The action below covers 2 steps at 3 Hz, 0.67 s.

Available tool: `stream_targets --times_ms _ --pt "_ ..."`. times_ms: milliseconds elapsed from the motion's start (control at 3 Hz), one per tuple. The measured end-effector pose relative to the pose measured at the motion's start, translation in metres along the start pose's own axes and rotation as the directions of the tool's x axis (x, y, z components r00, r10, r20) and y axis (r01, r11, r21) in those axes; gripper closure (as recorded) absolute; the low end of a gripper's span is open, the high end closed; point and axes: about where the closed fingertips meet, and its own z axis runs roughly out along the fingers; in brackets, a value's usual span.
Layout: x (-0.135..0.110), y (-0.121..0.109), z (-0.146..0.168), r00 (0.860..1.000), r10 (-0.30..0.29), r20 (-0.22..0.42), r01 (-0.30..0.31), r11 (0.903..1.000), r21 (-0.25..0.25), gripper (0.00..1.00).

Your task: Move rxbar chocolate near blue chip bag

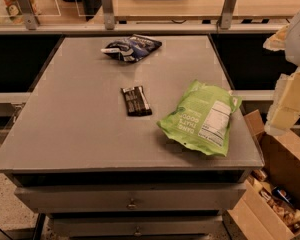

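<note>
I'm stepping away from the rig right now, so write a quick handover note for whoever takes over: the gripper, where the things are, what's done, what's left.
Gripper: at the right edge of the view, off the table's right side, above the cardboard box, well clear of the bar.
Rxbar chocolate: flat near the table's middle, nothing touching it.
Blue chip bag: at the table's far edge, apart from the bar.
Lime-green bag: right of the bar, toward the front right corner.
Done: nothing yet.
Left: reach in, grasp the bar, set it beside the blue chip bag.
</note>
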Motion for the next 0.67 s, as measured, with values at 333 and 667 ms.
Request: stream_targets --times_ms 333,667 --pt "0.0 0.0 0.0 1.0 0.0 0.0 0.0 1.0 0.0 0.0" --pt "-0.0084 -0.0039 0.006 0.999 0.04 0.025 -0.04 0.9992 -0.004 0.0"
